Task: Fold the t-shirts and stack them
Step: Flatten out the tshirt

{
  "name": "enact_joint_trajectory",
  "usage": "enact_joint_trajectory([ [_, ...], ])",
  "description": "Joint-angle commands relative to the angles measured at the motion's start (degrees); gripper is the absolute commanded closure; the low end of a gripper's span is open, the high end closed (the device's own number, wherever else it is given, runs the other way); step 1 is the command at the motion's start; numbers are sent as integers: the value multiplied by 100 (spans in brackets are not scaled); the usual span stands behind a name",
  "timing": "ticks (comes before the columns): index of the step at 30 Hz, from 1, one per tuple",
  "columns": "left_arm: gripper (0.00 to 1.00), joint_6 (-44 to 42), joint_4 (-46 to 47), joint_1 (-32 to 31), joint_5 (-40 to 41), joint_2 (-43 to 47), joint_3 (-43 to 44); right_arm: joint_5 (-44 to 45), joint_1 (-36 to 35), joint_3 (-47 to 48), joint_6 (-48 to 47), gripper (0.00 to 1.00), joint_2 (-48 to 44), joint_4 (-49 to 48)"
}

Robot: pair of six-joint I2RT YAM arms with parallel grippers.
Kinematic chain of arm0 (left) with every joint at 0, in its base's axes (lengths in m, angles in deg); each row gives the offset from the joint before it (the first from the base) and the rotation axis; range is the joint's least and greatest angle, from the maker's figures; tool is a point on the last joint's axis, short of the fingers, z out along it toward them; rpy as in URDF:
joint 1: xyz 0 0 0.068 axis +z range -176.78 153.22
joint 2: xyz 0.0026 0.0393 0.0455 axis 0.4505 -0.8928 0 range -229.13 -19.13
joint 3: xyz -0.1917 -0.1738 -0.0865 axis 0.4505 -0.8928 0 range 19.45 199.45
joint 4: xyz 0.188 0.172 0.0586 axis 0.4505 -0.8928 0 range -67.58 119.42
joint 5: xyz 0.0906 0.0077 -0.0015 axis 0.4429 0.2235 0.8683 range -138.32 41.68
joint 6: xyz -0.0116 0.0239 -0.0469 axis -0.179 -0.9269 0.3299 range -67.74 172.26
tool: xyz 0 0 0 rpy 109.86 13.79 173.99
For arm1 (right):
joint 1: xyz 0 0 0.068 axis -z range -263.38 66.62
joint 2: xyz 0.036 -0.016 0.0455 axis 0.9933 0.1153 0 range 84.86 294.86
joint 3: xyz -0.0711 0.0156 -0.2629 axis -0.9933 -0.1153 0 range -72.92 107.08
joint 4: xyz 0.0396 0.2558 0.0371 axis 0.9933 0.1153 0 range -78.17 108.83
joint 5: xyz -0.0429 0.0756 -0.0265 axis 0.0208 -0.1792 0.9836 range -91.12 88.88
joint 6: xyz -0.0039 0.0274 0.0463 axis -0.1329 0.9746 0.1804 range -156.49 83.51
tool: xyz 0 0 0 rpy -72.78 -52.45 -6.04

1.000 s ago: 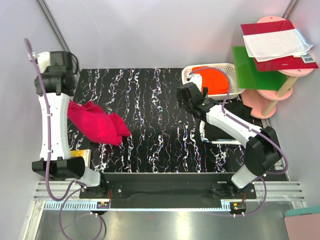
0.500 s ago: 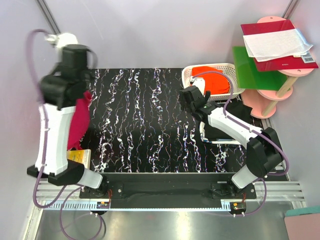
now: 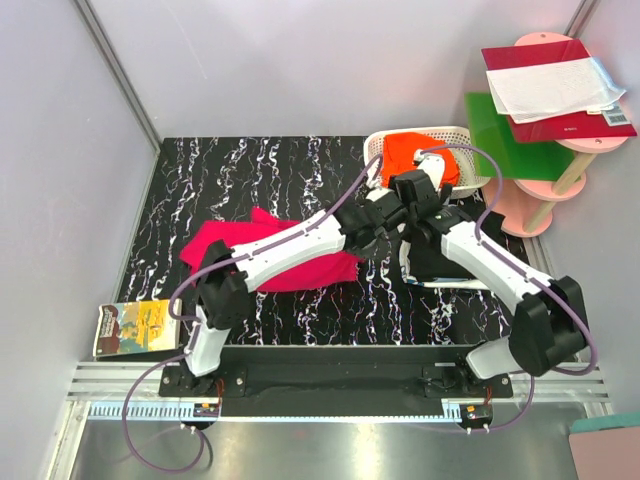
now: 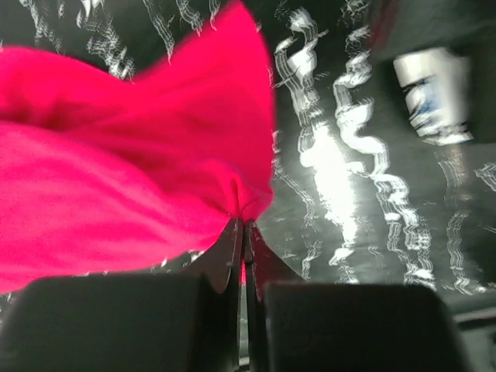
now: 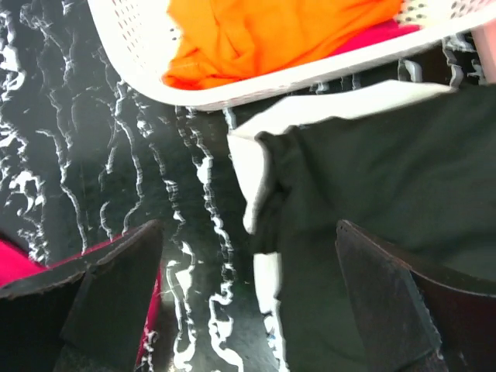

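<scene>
Clamped on the crimson cotton t-shirt (image 3: 215, 245), the left gripper (image 4: 242, 226) has swept it down from mid-air across the black marbled table (image 3: 250, 170) for folding; the right gripper (image 5: 248, 263) gapes.

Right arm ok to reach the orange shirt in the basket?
Probably yes. Right gripper hangs open beside the basket, orange shirt lies uncovered on top; left gripper, shut on the pink shirt, crowds but doesn't block.
</scene>
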Motion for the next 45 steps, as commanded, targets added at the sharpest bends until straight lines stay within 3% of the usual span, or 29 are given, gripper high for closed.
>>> enact_joint_trajectory([
  [1, 100, -3, 529, -248, 426, 725, 946, 228, -155, -29, 56, 0, -268, -200],
  [4, 100, -152, 582, -151, 962, 1340, 771, 263, -120, -108, 91, 0, -348, -209],
  [9, 100, -451, 556, 516, 1149, 2254, 384, 219, -93, -144, 179, 0, -366, -297],
  [12, 100, -828, 634, 667, 501, 2484, 742, 271, -84, -135, 232, 0, -392, -332],
  [15, 100, -935, 643, 588, -755, 2301, 1621, 491, -32, -152, 276, 0, -506, -350],
  [22, 100, -795, 652, -106, -2583, 1290, 2940, 878, 468, -118, 84, 1, -1454, -367],
  [24, 100, -803, 661, -317, -2753, 1132, 3274, 904, 609, -38, -22, 2, -1595, -341],
  [27, 100, -847, 871, -397, -2256, 1560, 3162, 896, 794, -12, -154, 2, -1807, -306],
  [30, 100, -1031, 1405, -327, -1107, 2657, 2083, 843, 882, -56, -129, 2, -1851, -262],
  [33, 100, -936, 1435, 523, -611, 3607, 1107, 711, 900, -135, -15, 3, -1790, -271],
  [34, 100, -866, 1365, 1196, -539, 3783, 765, 624, 909, -161, 29, 2, -1755, -262],
  [35, 100, -882, 1199, 1481, -373, 4038, 631, 580, 909, -170, 65, 3, -1693, -279],
  [40, 100, -1260, 407, 2817, 1428, 4023, 402, 114, 909, -152, 171, 3, -1350, -332],
  [44, 99, -945, -199, 3653, 1668, 3733, 42, -176, 909, -179, 118, 2, -1175, -429],
  [45, 86, -813, -261, 3820, 1476, 3698, -72, -324, 909, -196, 48, 2, -1131, -446],
])
